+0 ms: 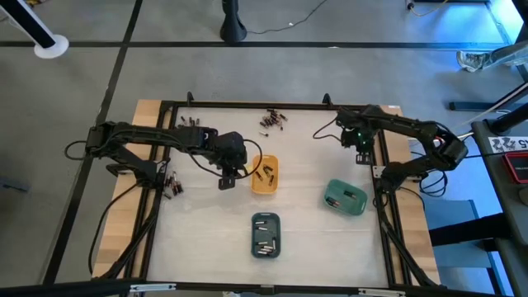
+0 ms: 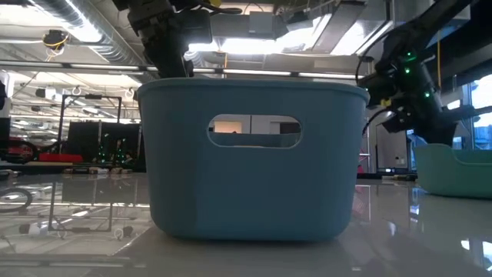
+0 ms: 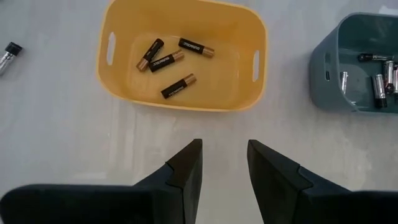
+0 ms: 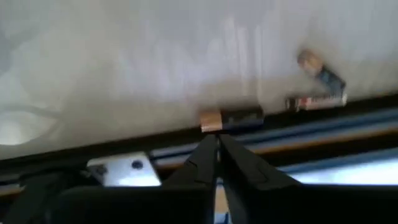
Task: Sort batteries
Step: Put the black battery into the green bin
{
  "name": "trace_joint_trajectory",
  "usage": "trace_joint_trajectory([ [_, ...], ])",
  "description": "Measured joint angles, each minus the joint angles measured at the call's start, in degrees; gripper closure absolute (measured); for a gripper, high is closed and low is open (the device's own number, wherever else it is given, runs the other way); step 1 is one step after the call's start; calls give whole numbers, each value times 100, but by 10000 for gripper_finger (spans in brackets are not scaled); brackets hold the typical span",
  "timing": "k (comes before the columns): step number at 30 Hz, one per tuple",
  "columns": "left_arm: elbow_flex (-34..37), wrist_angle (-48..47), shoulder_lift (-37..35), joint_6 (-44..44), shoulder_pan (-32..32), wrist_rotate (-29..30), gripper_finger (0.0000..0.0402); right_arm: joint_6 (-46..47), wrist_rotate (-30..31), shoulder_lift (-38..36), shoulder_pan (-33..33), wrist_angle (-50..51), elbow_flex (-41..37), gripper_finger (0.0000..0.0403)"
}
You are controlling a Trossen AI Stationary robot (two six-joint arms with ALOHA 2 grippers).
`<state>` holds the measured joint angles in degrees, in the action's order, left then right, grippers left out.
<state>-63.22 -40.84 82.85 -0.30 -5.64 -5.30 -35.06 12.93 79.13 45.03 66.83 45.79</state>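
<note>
Four batteries (image 3: 168, 61) already lie in your orange tray (image 3: 119, 81), more sit in the blue tray (image 1: 265, 246), and loose ones are scattered near the far edge of the table (image 1: 214, 239) and along its left side. Your left gripper (image 3: 224, 163) hangs just short of the orange tray with its fingers parted and nothing between them. Your right gripper (image 4: 217, 146) is down at the table's right-hand edge, fingers all but pinched together and gripping nothing, with a gold-and-black battery (image 4: 231, 118) lying crosswise just beyond the tips, against the dark frame rail (image 4: 348, 121). That is your risk: I judge that tips this narrow would push the battery rather than straddle it, and being round it would likely roll along the rail or off toward the two others (image 4: 317, 84) nearby. Closing so tight to the rail, a finger could also catch on the frame. The batteries themselves are small slim cylinders, black with a copper-gold end in the orange tray, silvery in the blue one. The green tray (image 1: 345, 196) stands near the right arm; there are batteries in it.
</note>
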Motion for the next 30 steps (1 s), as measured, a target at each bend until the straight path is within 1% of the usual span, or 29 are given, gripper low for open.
trace_joint_trajectory([
  [3,0,2,0,12,-12,2,285,-247,54,0,-6,-333,-18,332],
  [6,0,32,0,-44,-14,0,285,-314,229,88,-1,-545,-19,281],
  [10,0,37,0,-100,-12,0,285,-610,301,340,1,-479,-23,215],
  [13,0,39,0,-104,2,0,285,-791,303,559,1,-461,-23,185],
  [16,0,41,0,-105,1,0,285,-902,342,758,3,-425,-25,173],
  [21,0,146,0,-85,1,0,285,-1070,463,905,8,-387,-25,175],
  [30,0,164,0,-75,1,0,285,-1331,428,909,441,-307,-25,177],
])
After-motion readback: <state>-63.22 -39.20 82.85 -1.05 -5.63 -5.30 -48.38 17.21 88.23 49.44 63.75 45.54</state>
